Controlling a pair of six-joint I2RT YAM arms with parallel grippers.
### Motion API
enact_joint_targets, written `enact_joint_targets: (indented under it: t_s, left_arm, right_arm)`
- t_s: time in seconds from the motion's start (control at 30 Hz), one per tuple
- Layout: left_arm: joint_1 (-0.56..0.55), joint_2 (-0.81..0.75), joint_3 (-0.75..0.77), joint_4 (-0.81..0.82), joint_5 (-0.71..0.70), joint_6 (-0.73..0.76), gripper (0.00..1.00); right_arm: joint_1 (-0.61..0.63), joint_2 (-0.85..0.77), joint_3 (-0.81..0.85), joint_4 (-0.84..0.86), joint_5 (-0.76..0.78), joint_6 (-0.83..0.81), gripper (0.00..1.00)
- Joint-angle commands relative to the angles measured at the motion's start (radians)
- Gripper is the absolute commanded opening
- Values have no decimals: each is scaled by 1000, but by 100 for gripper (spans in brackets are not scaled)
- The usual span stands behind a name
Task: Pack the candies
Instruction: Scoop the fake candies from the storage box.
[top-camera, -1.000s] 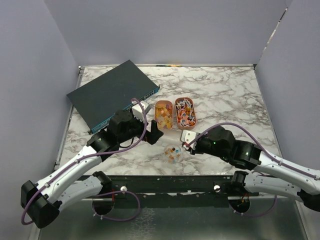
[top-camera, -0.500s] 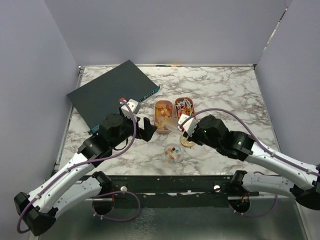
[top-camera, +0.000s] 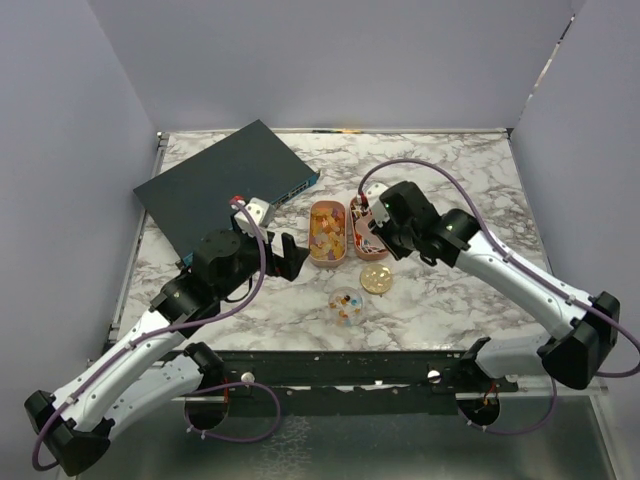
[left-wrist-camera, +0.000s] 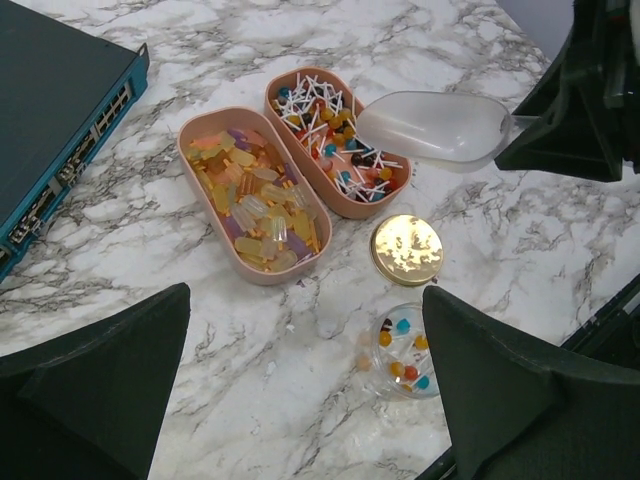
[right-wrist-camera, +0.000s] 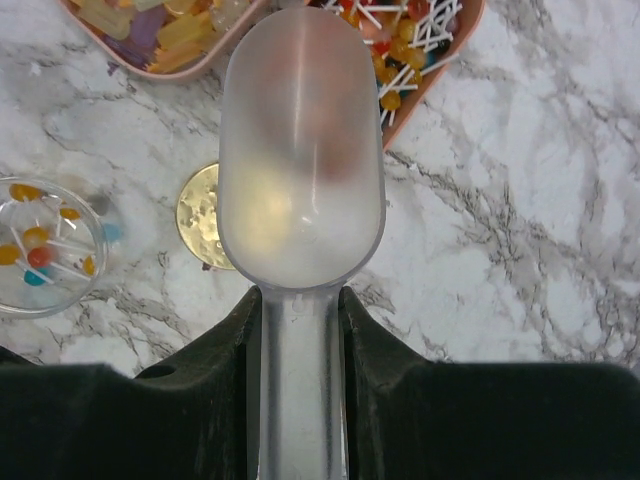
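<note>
left arm raised, jaws wide apart | right arm extended, jaws clamped

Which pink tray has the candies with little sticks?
The right tray, under the scoop. The left tray holds stickless yellow-orange sweets.

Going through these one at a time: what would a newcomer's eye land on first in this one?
First, the clear scoop gripped by the right gripper, held over the edge of the right peach tray of mixed candies at mid-table. Next, the left tray beside it, full of orange-yellow candies. In front of the trays lie a gold lid and a small jar holding only a few sweets.
</note>
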Motion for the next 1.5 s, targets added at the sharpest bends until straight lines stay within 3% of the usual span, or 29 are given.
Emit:
enact_joint_targets:
  t_s: [0.0,0.53,1.47]
  left_arm:
    - [3,-24,-9,-6,-31,8,99]
    - [4,-54,-8,-8,-23,13,99]
    - [2,-93,-8,-21,-49,26,99]
  right_arm:
    - [-45,96,86,-162,-5,102,0]
    - [-87,303,220,-357,-25,211,1]
    - [-122,588,415,-323,6,180,1]
